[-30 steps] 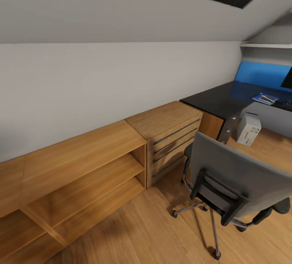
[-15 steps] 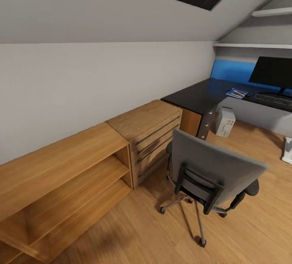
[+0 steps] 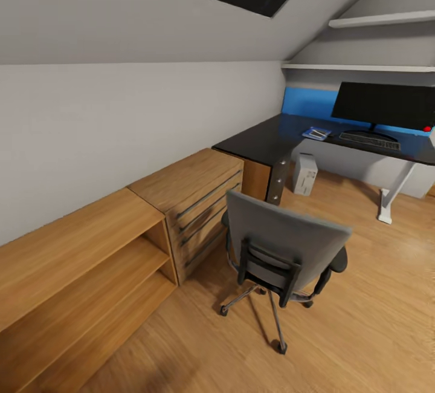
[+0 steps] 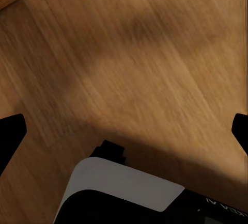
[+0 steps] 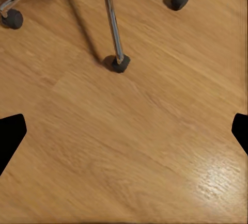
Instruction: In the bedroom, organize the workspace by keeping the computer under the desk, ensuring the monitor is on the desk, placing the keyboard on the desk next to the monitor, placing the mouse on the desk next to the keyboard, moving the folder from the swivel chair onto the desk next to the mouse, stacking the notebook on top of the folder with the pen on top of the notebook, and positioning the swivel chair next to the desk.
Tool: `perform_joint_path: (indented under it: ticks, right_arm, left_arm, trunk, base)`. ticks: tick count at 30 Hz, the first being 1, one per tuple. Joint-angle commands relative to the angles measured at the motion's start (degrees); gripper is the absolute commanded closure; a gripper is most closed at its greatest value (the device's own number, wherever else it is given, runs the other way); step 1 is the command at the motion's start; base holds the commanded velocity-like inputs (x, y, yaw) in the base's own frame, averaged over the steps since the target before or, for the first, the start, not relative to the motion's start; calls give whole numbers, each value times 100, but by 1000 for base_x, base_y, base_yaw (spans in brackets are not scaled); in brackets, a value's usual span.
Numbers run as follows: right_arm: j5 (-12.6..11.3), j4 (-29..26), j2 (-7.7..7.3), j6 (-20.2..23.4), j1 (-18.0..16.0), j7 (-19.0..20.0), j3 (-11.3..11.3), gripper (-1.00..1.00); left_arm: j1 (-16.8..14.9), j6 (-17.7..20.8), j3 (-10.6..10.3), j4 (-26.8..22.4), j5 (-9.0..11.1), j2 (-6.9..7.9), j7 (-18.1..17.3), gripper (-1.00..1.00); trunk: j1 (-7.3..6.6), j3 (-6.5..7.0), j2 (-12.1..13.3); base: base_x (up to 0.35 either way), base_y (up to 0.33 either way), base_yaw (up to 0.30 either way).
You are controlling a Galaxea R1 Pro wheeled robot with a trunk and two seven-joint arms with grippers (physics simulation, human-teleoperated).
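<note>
The swivel chair (image 3: 284,248) stands on the wood floor with its grey back towards me, hiding the seat. Behind it runs the black desk (image 3: 266,139). On the desk stand the monitor (image 3: 380,106) and, in front of it, the keyboard (image 3: 368,140). To their left lies a flat blue folder (image 3: 316,133) with a small grey notebook on it. The computer (image 3: 305,174) sits on the floor under the desk. Mouse and pen are too small to make out. My left gripper (image 4: 124,131) and right gripper (image 5: 124,131) hang open over bare floor. The chair's casters (image 5: 120,64) lie ahead of the right one.
A light-wood dresser (image 3: 187,190) and an open shelf unit (image 3: 78,260) line the left wall under a sloped ceiling. A white desk leg (image 3: 389,196) stands at the right. Wall shelves (image 3: 362,66) hang above the monitor. My own base (image 4: 124,188) shows below the left gripper.
The whole head view has shifted left, so the camera has turned right. The monitor, the keyboard and the desk's far end have come into view. The things themselves have not moved.
</note>
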Motion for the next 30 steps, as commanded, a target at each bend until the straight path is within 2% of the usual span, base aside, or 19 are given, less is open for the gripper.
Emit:
perform_joint_path:
  ticks: [1,30]
  right_arm:
    - [-2,-9,-3,4,-1,-51,47,-100]
    - [-2,-9,-8,7,-1,-51,44,-100]
  left_arm:
    - [-3,-24,-49,-6,48,7,37,-100]
    - [-3,-15,-58,-8,48,0,37,-100]
  trunk:
    - [0,-5,-3]
    - [0,-5,-3]
  base:
    - [0,0,-293]
    - [0,0,-293]
